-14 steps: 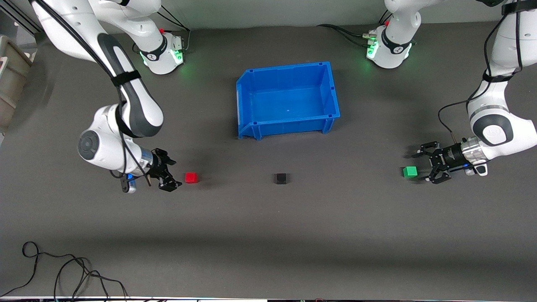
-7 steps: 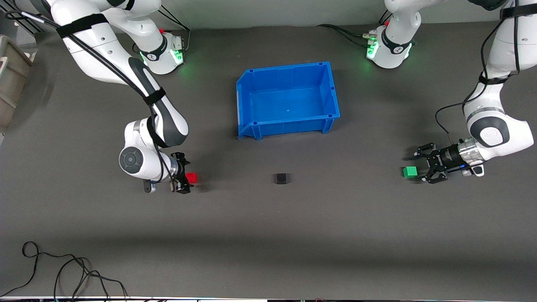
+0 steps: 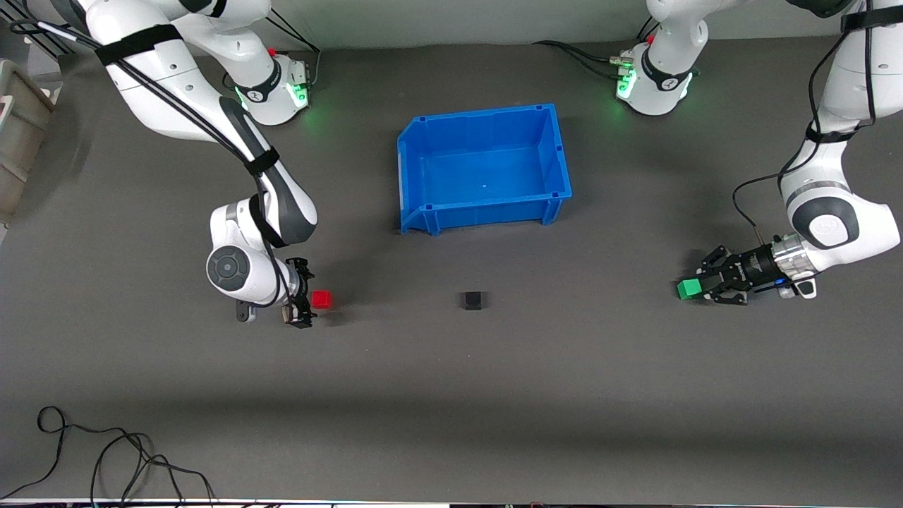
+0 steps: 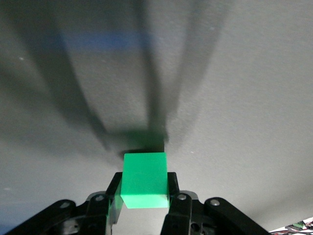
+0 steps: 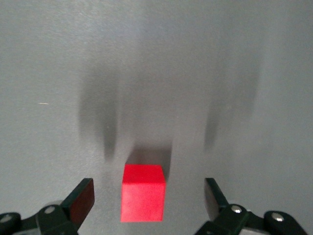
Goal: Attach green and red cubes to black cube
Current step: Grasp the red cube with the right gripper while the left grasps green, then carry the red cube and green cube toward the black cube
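Note:
The green cube lies near the left arm's end of the table. My left gripper is shut on it, and in the left wrist view the cube sits squeezed between the two pads of the gripper. The red cube rests on the table toward the right arm's end. My right gripper is open, low at the table, and in the right wrist view the gripper has a finger on either side of the red cube, without touching it. The black cube stands alone between the other two cubes.
An empty blue bin stands farther from the front camera than the black cube. A loose black cable lies at the table's near edge toward the right arm's end. A beige container stands off the table's right-arm end.
My right gripper has moved up to the red cube and now straddles it. My left gripper has closed on the green cube.

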You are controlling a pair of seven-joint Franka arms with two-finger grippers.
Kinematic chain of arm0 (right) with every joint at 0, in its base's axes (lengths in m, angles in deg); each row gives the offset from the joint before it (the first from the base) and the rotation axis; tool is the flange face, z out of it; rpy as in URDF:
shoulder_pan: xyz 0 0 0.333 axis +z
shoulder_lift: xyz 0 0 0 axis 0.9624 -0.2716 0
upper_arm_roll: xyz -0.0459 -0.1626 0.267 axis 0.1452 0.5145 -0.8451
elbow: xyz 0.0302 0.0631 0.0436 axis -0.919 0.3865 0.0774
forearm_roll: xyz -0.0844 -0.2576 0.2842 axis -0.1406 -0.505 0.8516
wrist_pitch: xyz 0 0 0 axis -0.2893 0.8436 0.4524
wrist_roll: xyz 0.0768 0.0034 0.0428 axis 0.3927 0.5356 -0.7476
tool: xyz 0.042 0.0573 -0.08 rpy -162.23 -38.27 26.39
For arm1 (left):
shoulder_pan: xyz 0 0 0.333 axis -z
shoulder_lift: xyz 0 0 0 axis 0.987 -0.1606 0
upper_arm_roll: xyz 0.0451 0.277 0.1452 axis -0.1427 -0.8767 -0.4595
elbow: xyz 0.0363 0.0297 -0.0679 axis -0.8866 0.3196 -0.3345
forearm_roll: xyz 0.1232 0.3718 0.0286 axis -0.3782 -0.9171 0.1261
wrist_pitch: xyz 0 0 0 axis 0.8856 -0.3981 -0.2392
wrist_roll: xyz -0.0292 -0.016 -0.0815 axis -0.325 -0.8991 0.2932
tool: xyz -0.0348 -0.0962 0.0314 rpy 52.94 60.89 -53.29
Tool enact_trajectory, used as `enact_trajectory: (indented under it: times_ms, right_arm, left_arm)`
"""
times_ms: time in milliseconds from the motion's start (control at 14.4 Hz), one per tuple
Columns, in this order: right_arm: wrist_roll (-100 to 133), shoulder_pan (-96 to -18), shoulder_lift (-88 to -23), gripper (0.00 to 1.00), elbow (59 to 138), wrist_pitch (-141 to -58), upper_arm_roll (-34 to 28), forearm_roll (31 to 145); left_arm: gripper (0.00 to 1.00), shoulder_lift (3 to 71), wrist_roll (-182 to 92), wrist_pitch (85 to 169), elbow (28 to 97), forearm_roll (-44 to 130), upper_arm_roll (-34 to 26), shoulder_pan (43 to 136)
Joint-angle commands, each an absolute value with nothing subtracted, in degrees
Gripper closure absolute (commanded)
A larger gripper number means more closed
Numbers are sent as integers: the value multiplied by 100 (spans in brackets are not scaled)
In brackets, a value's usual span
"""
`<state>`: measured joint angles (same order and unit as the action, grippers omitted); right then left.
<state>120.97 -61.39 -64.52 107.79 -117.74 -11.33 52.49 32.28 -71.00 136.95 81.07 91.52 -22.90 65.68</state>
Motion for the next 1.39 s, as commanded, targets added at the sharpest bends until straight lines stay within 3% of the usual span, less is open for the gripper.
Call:
enact_trajectory:
  times_ms: [0, 69, 139, 347, 417, 694, 1042, 1319]
  right_arm:
    - [12427, -6018, -6694, 1, 10625, -11703, -1123, 5082]
    - [12383, -6018, -6704, 3, 10616, -11703, -1123, 5073]
    - [12383, -6026, -6704, 16, 10599, -11703, -1123, 5082]
    - [12348, -6026, -6642, 78, 10502, -11694, -1114, 5065]
    - [12330, -6026, -6625, 90, 10502, -11694, -1105, 5012]
    - [12242, -5992, -6712, 98, 10195, -11703, -1105, 5029]
    - [12847, -5465, -7098, 97, 9449, -11738, -1219, 5283]
    - [13576, -4964, -7809, 97, 8360, -11747, -1412, 5592]
  left_arm:
    - [70, 3267, -7271, 13606, 7863, 9219, -2318, 6660]
    - [70, 3320, -7542, 13458, 7722, 9167, -2318, 6722]
    - [70, 3355, -7815, 13178, 7538, 9053, -2318, 6783]
    - [70, 3434, -8431, 12553, 7046, 8859, -2318, 6959]
    - [70, 3495, -8502, 12560, 7027, 8859, -2318, 7116]
    - [72, 3575, -8661, 12972, 7035, 8955, -2318, 8064]
    - [74, 3470, -9371, 14192, 7027, 9393, -2309, 9602]
    - [75, 3207, -9698, 15081, 7009, 9991, -2309, 10491]
